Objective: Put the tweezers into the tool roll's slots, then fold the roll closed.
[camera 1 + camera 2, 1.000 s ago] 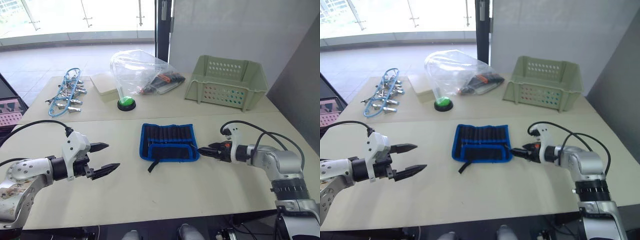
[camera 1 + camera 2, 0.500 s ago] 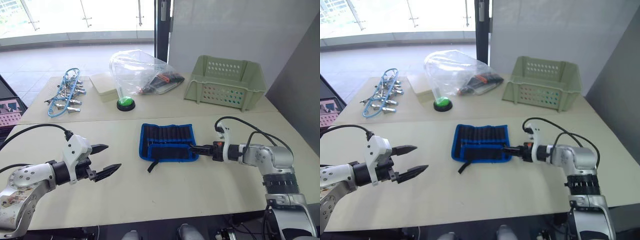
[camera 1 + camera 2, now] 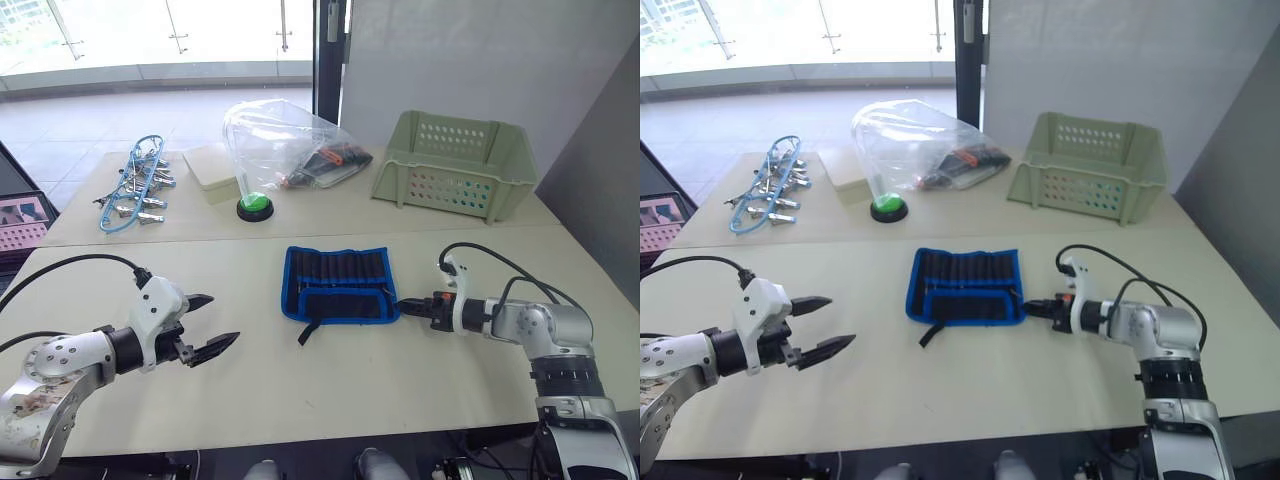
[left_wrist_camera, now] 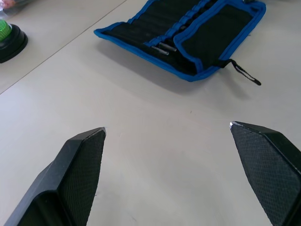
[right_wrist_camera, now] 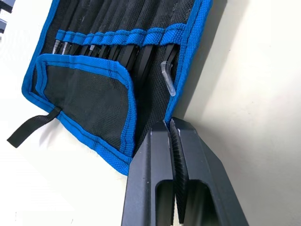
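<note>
Two stages make up this job, and judging by how things lie, the first looks finished while the second has only begun. The tool roll (image 3: 338,285) lies flat near the middle of the table (image 3: 420,380), with the green button (image 3: 253,207) and the clear plastic bag (image 3: 285,145) beyond it and the pale green basket (image 3: 455,165) off to its far right. In the right wrist view the tweezers (image 5: 134,52) sit side by side in the slots (image 5: 117,37), their black bodies tucked under the blue-edged pocket band; no loose tweezers lie on the table around the roll. The lower flap (image 5: 89,101) is already turned up over the roll's near half, and the short strap (image 3: 306,332) trails off the roll's near left corner. The right gripper (image 5: 170,126) is at the roll's right edge with its fingers pressed together on the blue binding, apparently pinching that edge to start the fold. The left gripper (image 3: 204,324) hovers well to the left of the roll, above bare table, its jaws spread wide and holding nothing. What remains, as far as can be judged, is to fold the roll over from its right edge and close it.
</note>
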